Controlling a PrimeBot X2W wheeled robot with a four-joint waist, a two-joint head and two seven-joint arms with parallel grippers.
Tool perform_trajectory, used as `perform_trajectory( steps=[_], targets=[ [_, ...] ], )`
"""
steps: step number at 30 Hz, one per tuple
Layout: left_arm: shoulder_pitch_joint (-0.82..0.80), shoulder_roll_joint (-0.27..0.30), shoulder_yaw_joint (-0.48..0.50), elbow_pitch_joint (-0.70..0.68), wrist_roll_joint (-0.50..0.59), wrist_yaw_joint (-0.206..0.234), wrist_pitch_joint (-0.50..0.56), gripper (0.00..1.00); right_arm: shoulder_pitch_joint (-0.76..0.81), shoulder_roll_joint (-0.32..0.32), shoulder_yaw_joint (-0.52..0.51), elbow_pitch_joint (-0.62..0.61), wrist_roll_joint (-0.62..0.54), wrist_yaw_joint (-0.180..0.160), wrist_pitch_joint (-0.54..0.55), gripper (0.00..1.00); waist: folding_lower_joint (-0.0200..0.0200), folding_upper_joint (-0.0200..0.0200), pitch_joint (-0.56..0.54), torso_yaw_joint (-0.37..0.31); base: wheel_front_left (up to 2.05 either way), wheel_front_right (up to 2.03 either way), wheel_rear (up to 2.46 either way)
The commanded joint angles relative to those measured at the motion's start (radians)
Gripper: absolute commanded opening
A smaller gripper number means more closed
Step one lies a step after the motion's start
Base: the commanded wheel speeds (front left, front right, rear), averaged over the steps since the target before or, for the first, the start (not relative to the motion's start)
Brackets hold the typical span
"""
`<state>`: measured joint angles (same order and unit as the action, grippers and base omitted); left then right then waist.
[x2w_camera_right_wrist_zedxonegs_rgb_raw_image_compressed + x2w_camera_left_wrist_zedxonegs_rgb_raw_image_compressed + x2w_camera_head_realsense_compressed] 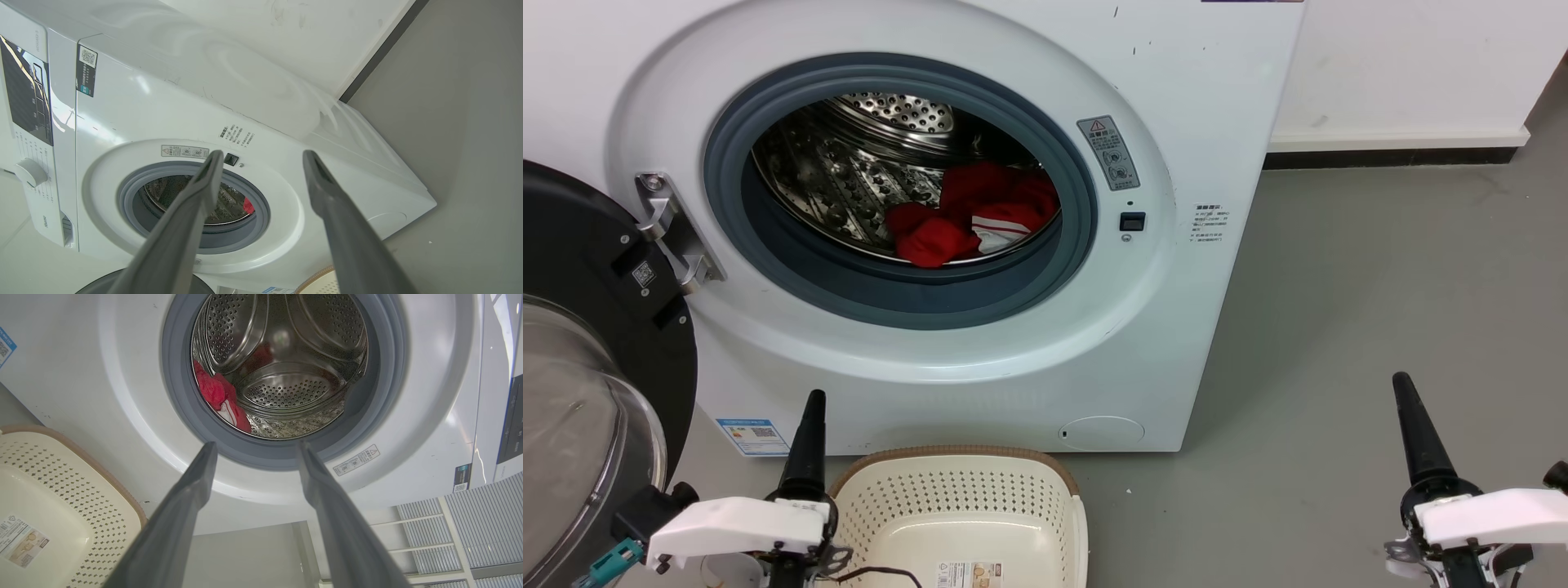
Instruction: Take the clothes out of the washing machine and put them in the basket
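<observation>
The clothes (968,216), bright red with a white striped part, lie low in the steel drum of the washing machine (1176,122), whose door (596,367) hangs open at the left. The cream basket (956,452) stands on the floor just before the machine, with nothing in it. My left gripper (814,398) is beside the basket's left rim, well below the porthole. The left wrist view has its fingers (257,445) apart and bare, pointing at the drum and the clothes (214,390). My right gripper (1401,380) hovers over the floor at far right, open (263,153) and holding nothing.
The open door's glass bowl (572,441) bulges out at the lower left, close to my left arm. Grey floor (1380,286) stretches right of the machine to a white wall with a dark baseboard (1388,157).
</observation>
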<state>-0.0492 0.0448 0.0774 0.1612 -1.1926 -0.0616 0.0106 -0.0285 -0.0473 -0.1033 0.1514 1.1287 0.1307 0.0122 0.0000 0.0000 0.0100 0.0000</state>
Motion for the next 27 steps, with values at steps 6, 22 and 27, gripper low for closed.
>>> perform_trajectory(
  steps=[6,22,27],
  targets=[
    [0.004,0.004,-0.028,-0.039,0.152,0.028,-0.03,1.0,0.012,-0.004,0.014,-0.045,-0.167,0.0,-0.031,1.0,0.0,0.0,0.0,0.0,0.0,0.0,0.0],
    [0.038,0.021,-0.081,-0.09,0.391,0.079,-0.088,1.0,0.05,-0.004,0.03,-0.096,-0.446,0.0,-0.089,1.0,0.0,0.0,-0.002,-0.002,0.0,0.0,0.0],
    [0.048,0.022,-0.089,-0.106,0.458,0.086,-0.104,1.0,0.06,-0.004,0.03,-0.119,-0.51,0.0,-0.105,1.0,0.0,0.0,-0.002,-0.003,0.0,0.0,0.0]
  ],
)
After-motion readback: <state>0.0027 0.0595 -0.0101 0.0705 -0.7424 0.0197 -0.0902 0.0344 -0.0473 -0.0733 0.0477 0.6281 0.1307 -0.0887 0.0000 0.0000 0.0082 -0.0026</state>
